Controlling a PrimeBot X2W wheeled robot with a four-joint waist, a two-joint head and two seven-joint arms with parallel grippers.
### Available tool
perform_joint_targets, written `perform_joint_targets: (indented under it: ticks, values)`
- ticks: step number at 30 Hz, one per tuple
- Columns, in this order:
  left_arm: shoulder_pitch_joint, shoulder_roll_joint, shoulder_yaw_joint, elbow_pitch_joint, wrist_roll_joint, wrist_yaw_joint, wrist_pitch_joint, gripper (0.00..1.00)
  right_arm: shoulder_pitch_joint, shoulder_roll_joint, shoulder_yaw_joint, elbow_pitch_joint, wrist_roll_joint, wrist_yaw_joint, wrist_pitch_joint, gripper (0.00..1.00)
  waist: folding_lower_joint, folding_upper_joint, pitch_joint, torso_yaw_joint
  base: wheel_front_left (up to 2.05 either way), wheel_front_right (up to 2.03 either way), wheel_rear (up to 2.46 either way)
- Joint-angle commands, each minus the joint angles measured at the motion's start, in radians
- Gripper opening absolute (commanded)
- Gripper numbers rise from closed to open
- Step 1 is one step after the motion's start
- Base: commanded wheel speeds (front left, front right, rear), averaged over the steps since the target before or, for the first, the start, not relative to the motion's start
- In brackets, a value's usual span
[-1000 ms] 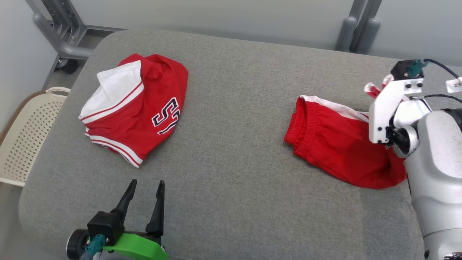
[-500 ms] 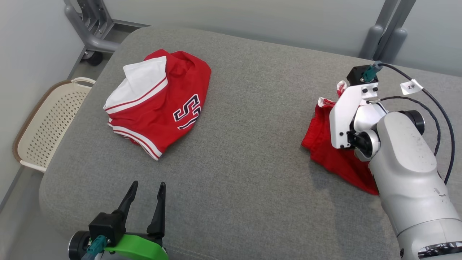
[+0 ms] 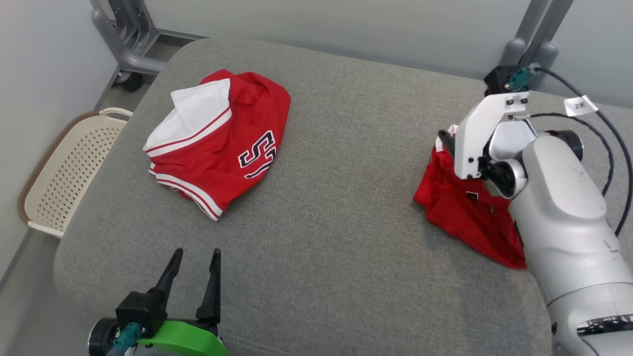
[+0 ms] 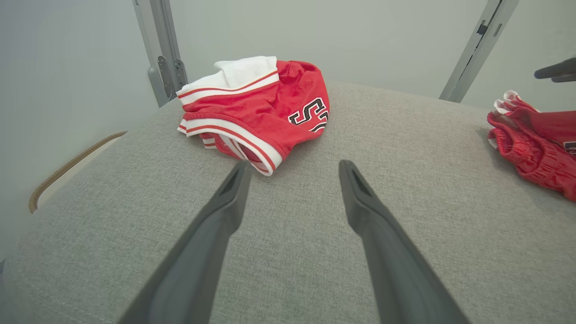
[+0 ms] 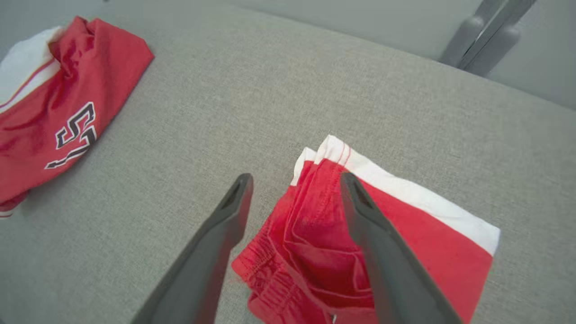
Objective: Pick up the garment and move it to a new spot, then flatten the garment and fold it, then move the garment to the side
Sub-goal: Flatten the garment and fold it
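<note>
The garment (image 3: 460,212) is a pair of red shorts with a white side stripe, lying bunched at the right of the grey cushioned surface (image 3: 336,198). My right gripper (image 5: 297,180) hovers just above the garment's (image 5: 306,252) white-trimmed corner, open, with nothing pinched between the fingers. In the head view the pale right wrist (image 3: 487,133) covers part of the cloth. My left gripper (image 3: 196,254) stands open and empty near the front edge. In the left wrist view it (image 4: 295,166) points across bare fabric, with the garment (image 4: 535,148) far right.
A second red garment, a folded jersey (image 3: 222,148) with white panels and dark letters, lies at the back left, seen also as jersey (image 4: 261,112) and jersey (image 5: 54,112). A cream perforated basket (image 3: 64,168) sits on the floor to the left. Grey metal legs (image 3: 128,39) stand behind.
My right gripper has opened and let go of the shorts, and its wrist has risen a little. The shorts now lie more bunched. The head camera has shifted. The left arm has barely moved.
</note>
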Motion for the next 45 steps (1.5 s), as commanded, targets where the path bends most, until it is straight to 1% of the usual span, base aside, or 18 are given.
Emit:
perform_joint_targets:
  ticks: [1, 4, 8, 11, 15, 16, 17, 18, 19, 20, 25, 31, 37, 42, 45]
  values:
    - [0.013, 0.009, 0.008, -0.003, -0.003, 0.006, -0.006, 1.0, -0.01, -0.025, -0.008, -0.015, 0.006, -0.001, -0.027, 1.0, 0.0, 0.0, -0.01, -0.015, 0.0, 0.0, 0.0]
    - [0.018, 0.014, 0.011, -0.009, -0.004, 0.008, -0.007, 1.0, 0.006, -0.067, -0.017, -0.029, 0.001, -0.001, -0.076, 1.0, 0.0, 0.0, -0.022, -0.031, 0.0, 0.0, 0.0]
    - [0.02, 0.015, 0.013, -0.016, -0.006, 0.011, -0.007, 1.0, 0.064, -0.127, -0.016, -0.017, -0.013, -0.001, -0.116, 1.0, 0.0, 0.0, -0.035, -0.051, 0.0, 0.0, 0.0]
    - [0.025, 0.019, 0.018, -0.023, -0.009, 0.016, -0.008, 1.0, 0.107, -0.146, -0.022, 0.002, -0.004, -0.001, -0.139, 1.0, 0.0, 0.0, -0.038, -0.066, 0.0, 0.0, 0.0]
    - [0.032, 0.025, 0.023, -0.031, -0.012, 0.02, -0.008, 1.0, 0.146, -0.151, -0.015, 0.022, 0.005, -0.001, -0.157, 1.0, 0.0, 0.0, -0.036, -0.076, 0.0, 0.0, 0.0]
    - [0.033, 0.027, 0.025, -0.035, -0.013, 0.023, -0.008, 1.0, 0.153, -0.152, -0.012, 0.026, 0.007, -0.001, -0.165, 0.92, 0.0, 0.0, -0.032, -0.079, 0.0, 0.0, 0.0]
    - [0.033, 0.029, 0.027, -0.039, -0.012, 0.025, -0.008, 1.0, 0.158, -0.151, -0.009, 0.03, 0.01, -0.001, -0.172, 0.58, 0.0, 0.0, -0.028, -0.08, 0.0, 0.0, 0.0]
    - [0.032, 0.03, 0.028, -0.043, -0.012, 0.025, -0.008, 1.0, 0.165, -0.149, -0.006, 0.036, 0.013, -0.001, -0.18, 0.36, 0.0, 0.0, -0.025, -0.081, 0.0, 0.0, 0.0]
    - [0.031, 0.032, 0.029, -0.047, -0.013, 0.025, -0.007, 1.0, 0.17, -0.145, -0.001, 0.04, 0.015, -0.001, -0.187, 0.09, 0.0, 0.0, -0.023, -0.081, 0.0, 0.0, 0.0]
    - [0.029, 0.034, 0.029, -0.05, -0.013, 0.026, -0.006, 1.0, 0.175, -0.142, 0.005, 0.044, 0.018, -0.001, -0.193, 0.0, 0.0, 0.0, -0.02, -0.08, 0.0, 0.0, 0.0]
    - [0.019, 0.039, 0.024, -0.059, -0.014, 0.026, 0.0, 1.0, 0.178, -0.15, 0.055, 0.063, 0.029, -0.001, -0.222, 0.0, 0.0, 0.0, -0.006, -0.068, 0.0, 0.0, 0.0]
    - [0.015, 0.044, 0.015, -0.064, -0.015, 0.031, 0.009, 1.0, 0.175, -0.137, 0.123, 0.086, 0.08, -0.001, -0.235, 0.0, 0.0, 0.0, -0.002, -0.05, 0.0, 0.0, 0.0]
    - [0.032, 0.045, 0.015, -0.067, -0.022, 0.04, 0.013, 1.0, 0.196, -0.109, 0.217, 0.054, 0.142, -0.001, -0.23, 0.0, 0.0, 0.0, -0.018, -0.049, 0.0, 0.0, 0.0]
    - [0.038, 0.044, 0.01, -0.071, -0.026, 0.044, 0.014, 1.0, 0.215, -0.091, 0.317, 0.017, 0.176, -0.001, -0.203, 0.0, 0.0, 0.0, -0.026, -0.05, 0.0, 0.0, 0.0]
    - [0.038, 0.043, 0.007, -0.073, -0.026, 0.045, 0.013, 1.0, 0.223, -0.078, 0.352, 0.003, 0.212, -0.001, -0.191, 0.0, 0.0, 0.0, -0.029, -0.048, 0.0, 0.0, 0.0]
